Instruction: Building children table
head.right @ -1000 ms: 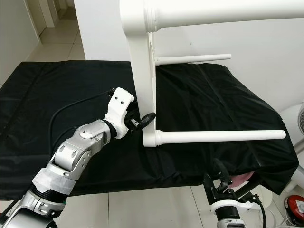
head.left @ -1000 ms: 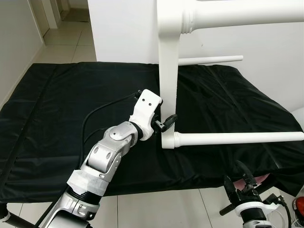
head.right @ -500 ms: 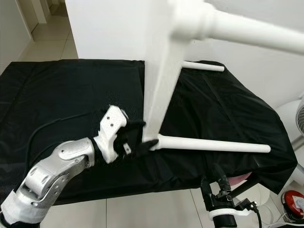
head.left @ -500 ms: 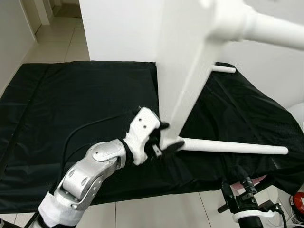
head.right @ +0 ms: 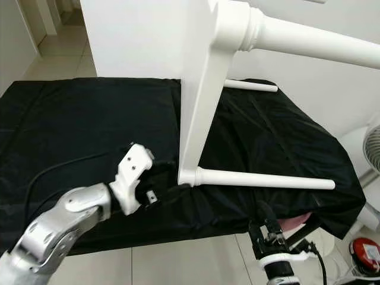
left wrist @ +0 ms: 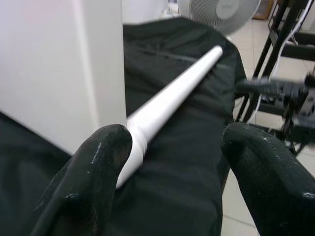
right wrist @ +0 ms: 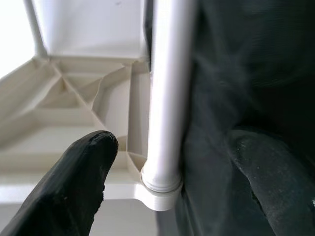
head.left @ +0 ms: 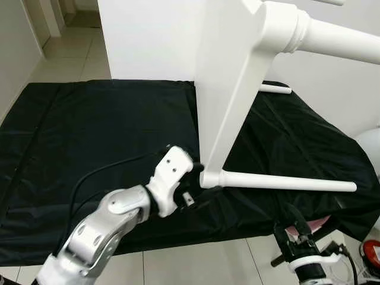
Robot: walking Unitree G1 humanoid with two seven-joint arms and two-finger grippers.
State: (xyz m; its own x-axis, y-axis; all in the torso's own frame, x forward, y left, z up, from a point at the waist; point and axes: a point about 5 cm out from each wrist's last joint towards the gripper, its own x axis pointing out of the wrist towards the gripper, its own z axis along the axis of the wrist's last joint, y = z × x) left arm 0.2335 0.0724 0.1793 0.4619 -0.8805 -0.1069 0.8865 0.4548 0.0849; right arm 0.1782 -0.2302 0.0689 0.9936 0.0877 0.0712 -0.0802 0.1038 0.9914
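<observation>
The children's table point(head.left: 228, 89) stands on its side near the front edge of the black-covered bed point(head.left: 89, 136), legs already fitted as I see it, my left gripper point(head.left: 199, 191) spread open around the lower leg point(head.left: 285, 181), uprighting left.

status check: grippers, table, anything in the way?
Left gripper open at the base of the lower table leg. Right gripper open, low by the black mat's front edge. White table on its side. No obstruction seen.
</observation>
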